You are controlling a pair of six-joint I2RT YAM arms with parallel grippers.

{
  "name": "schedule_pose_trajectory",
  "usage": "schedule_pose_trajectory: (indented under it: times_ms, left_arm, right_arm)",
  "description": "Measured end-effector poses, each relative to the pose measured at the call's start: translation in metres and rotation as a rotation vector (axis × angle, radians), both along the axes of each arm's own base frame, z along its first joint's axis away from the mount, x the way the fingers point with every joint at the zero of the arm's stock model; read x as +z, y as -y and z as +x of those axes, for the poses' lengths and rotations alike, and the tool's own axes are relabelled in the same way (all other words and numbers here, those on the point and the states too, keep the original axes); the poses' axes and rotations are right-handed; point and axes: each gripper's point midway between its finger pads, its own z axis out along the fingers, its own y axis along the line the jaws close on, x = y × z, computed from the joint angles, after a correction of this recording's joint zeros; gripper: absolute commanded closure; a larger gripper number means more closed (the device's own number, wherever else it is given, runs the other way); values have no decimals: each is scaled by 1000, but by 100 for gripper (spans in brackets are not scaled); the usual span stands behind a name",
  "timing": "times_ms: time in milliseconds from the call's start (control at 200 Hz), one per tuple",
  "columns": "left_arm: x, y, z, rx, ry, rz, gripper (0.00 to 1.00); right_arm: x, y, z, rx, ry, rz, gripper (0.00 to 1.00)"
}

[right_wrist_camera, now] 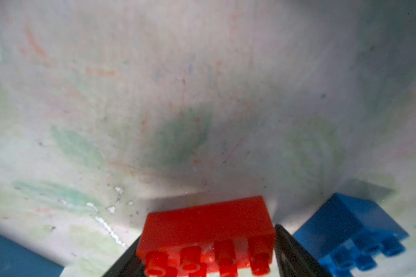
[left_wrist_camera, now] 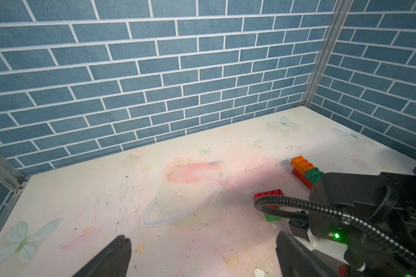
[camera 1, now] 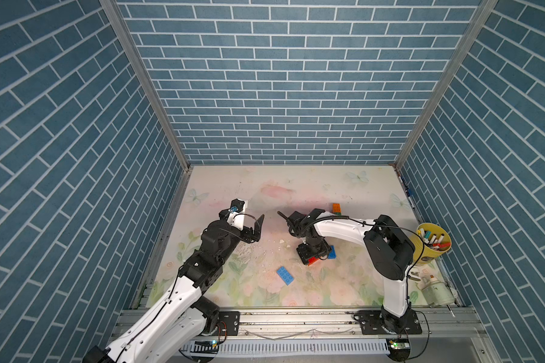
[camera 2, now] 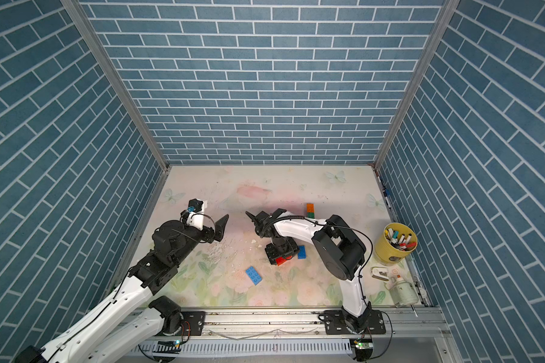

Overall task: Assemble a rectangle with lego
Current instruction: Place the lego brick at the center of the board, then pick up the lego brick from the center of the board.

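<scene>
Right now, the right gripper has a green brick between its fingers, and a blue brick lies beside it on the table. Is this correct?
Not quite: the right gripper has a red brick between its jaws, not a green one. The right wrist view shows it, with the blue brick beside it on the table.

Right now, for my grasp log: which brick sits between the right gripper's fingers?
The red brick, flanked by the right gripper; the blue brick lies just outside, the light blue brick apart.

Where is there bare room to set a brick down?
Free: the floral table's far strip, between back wall and orange-green-red brick stack; the front, around the flat light-blue brick. Crowded: by the red brick, blue brick and yellow marker cup.
</scene>
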Motion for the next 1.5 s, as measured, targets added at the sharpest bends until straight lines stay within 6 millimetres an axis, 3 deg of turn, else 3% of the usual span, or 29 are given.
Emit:
schedule_pose_trajectory:
  times_ms: [120, 380, 825, 1045, 1265, 1500]
  left_arm:
    - [-2, 0, 1, 0, -6, 2, 0]
    - [-6, 2, 2, -1, -20, 7, 0]
    - [-13, 3, 5, -1, -40, 19, 0]
    - [-14, 3, 5, -1, -41, 20, 0]
    - [-18, 4, 5, -1, -54, 26, 0]
    - [-20, 5, 4, -3, -67, 23, 0]
  right_arm:
    - [1, -4, 1, 15, 43, 18, 30]
    - [3, -8, 2, 47, 116, 35, 32]
    - [10, -10, 2, 55, 179, 101, 26]
    - [5, -11, 2, 44, 192, 118, 34]
    - [6, -9, 5, 24, 219, 123, 53]
    - [35, -4, 18, -29, 298, 100, 56]
